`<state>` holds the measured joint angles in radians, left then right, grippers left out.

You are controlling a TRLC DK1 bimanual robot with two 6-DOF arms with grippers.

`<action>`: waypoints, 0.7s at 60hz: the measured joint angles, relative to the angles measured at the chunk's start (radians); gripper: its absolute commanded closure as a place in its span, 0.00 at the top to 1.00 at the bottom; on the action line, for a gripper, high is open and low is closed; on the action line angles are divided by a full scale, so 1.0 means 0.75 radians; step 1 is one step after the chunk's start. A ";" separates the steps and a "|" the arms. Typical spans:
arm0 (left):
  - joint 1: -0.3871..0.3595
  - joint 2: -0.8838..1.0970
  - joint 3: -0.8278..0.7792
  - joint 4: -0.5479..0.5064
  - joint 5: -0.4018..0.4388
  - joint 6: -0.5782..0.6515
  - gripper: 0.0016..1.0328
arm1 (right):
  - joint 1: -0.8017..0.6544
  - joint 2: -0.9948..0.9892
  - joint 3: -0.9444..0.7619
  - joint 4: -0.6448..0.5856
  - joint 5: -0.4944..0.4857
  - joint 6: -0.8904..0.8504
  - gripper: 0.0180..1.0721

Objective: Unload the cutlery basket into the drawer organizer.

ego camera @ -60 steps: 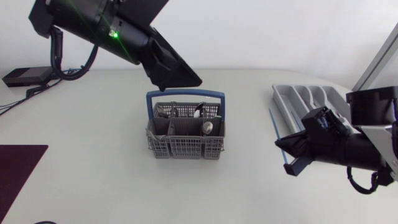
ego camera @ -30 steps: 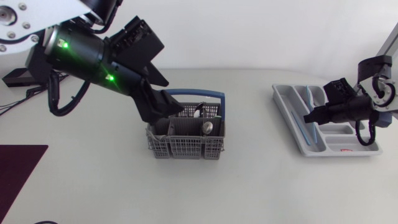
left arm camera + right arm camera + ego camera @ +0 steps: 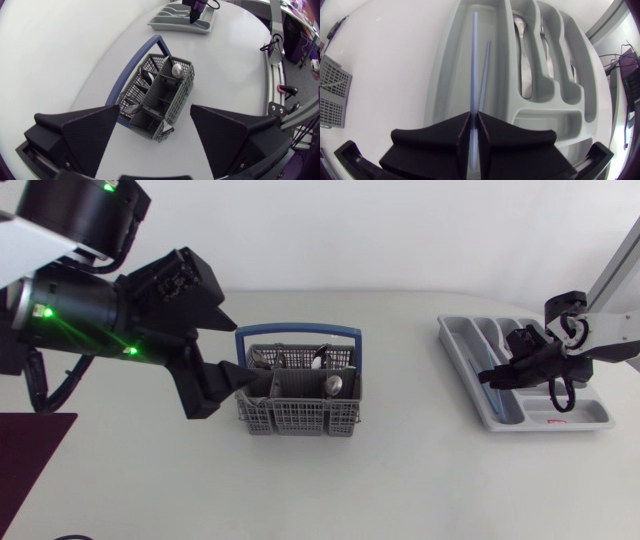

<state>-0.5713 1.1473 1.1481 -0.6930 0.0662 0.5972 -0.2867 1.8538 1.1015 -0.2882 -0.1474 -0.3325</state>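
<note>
In the head view the left hand (image 3: 218,380) covers the left end of the cutlery basket (image 3: 300,412), which stands mid-surface. Its fingers are wide apart and the basket (image 3: 160,92) lies just ahead of them. A spoon (image 3: 176,69) stands bowl-up in the basket, and the dark pieces behind it are hard to make out. The right hand (image 3: 475,116) is clamped on two thin blue sticks (image 3: 474,60), hiding part of their length. The sticks reach over the long compartment of the drawer organizer (image 3: 445,65). Since half a second ago the left hand has drawn back from over the basket's rear to its left end, while the right hand has moved across and down to the drawer organizer.
</note>
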 measured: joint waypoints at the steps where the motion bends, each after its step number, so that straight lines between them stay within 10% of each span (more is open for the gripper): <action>1: 0.000 -0.006 -0.006 0.005 -0.002 0.005 0.95 | 0.003 0.006 0.003 0.000 0.006 0.002 0.15; 19: 0.008 -0.113 -0.119 0.035 -0.072 0.055 0.95 | 0.033 -0.005 0.001 -0.001 0.036 0.030 0.58; 42: 0.050 -0.233 -0.238 0.054 -0.086 0.083 0.95 | 0.327 -0.516 -0.078 -0.209 -0.126 0.151 0.58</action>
<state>-0.5339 0.9722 0.9695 -0.6521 0.0017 0.6598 -0.0414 1.4670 1.0428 -0.4450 -0.2417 -0.2195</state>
